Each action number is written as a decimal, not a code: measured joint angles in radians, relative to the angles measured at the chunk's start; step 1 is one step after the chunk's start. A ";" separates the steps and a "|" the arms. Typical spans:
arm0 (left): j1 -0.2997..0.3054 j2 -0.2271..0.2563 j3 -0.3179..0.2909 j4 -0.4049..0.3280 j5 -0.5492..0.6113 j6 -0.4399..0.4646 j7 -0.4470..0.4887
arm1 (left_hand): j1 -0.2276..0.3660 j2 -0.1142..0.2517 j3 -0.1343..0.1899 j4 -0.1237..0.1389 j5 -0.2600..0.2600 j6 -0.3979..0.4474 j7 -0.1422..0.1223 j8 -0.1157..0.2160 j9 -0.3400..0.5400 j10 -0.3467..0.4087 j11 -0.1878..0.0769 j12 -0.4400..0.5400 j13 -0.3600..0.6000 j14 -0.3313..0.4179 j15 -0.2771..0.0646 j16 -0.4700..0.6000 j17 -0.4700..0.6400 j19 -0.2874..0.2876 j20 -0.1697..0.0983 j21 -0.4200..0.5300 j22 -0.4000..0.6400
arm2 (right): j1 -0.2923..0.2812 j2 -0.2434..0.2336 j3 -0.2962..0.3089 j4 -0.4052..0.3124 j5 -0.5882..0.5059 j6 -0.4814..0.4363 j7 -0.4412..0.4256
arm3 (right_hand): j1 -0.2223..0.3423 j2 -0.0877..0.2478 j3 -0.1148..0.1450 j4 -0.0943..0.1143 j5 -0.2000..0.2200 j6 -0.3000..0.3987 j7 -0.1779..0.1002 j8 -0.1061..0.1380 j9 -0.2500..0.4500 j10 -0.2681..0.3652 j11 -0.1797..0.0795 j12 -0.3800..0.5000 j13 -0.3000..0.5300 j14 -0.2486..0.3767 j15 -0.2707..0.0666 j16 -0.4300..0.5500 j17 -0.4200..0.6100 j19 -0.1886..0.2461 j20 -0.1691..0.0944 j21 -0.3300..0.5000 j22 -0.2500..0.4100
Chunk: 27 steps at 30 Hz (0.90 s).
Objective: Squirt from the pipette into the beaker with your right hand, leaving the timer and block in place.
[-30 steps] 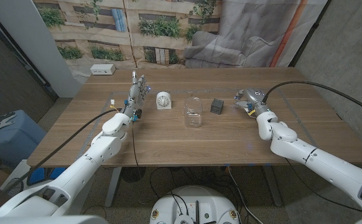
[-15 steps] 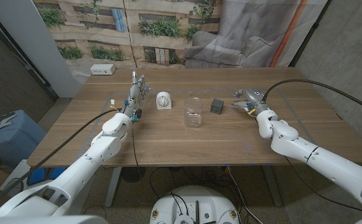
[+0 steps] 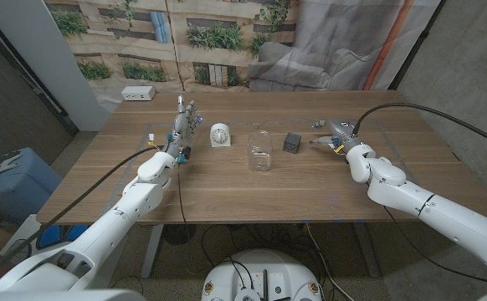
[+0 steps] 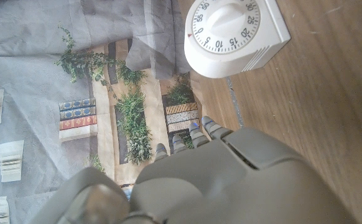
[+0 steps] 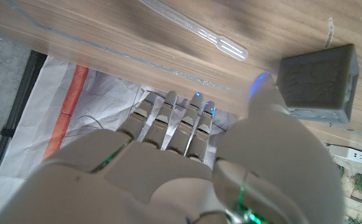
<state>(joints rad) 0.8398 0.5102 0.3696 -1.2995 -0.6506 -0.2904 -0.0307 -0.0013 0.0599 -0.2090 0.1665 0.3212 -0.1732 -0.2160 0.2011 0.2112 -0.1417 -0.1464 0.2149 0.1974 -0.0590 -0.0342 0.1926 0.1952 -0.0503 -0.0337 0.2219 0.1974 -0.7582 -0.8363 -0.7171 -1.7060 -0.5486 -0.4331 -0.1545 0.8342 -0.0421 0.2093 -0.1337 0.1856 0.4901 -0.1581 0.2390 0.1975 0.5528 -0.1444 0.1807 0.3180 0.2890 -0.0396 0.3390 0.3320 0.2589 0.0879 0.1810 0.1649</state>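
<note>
On the desk point(image 3: 227, 188), three things stand in a row across the middle: the timer point(image 3: 219, 135) on the left, the beaker point(image 3: 260, 150) in the centre and slightly nearer the robot, and the block point(image 3: 292, 142) on the right. The left hand point(image 3: 186, 123) stands just left of the timer, fingers pointing toward the far edge. The right hand point(image 3: 334, 134) sits right of the block, near it. The pipette point(image 5: 193, 29) lies on the desk just beyond the right hand's fingertips point(image 5: 196, 102), beside the block. A power strip point(image 3: 138, 93) lies at the far left corner of the desk, well apart from the rest.
</note>
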 measured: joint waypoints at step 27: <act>0.000 0.000 0.000 0.001 0.000 0.000 0.000 | 0.000 0.000 0.000 0.000 0.000 0.000 0.000 0.000 0.000 0.000 0.000 0.000 0.000 0.000 0.000 0.000 0.000 0.000 0.000 0.000 0.000 | -0.064 -0.049 0.102 -0.084 0.059 -0.003 0.093 | -0.091 0.015 -0.012 0.012 0.008 -0.197 0.043 -0.052 -0.007 -0.216 0.052 -0.004 -0.052 -0.136 0.018 -0.069 -0.012 -0.068 -0.004 0.000 0.000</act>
<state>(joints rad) 0.8398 0.5100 0.3698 -1.2989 -0.6503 -0.2904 -0.0310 -0.0013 0.0599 -0.2090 0.1665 0.3212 -0.1732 -0.2160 0.2011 0.2112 -0.1417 -0.1464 0.2149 0.1975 -0.0590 -0.0342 0.1926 0.1954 -0.0503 -0.0337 0.2219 0.1973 -0.8222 -0.8854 -0.6152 -1.7905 -0.4894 -0.4361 -0.0611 0.7436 -0.0275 0.1971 -0.1213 0.1933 0.2932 -0.1147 0.1869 0.1905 0.3364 -0.0928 0.1771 0.2662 0.1532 -0.0216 0.2696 0.3199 0.1909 0.0837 0.1811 0.1649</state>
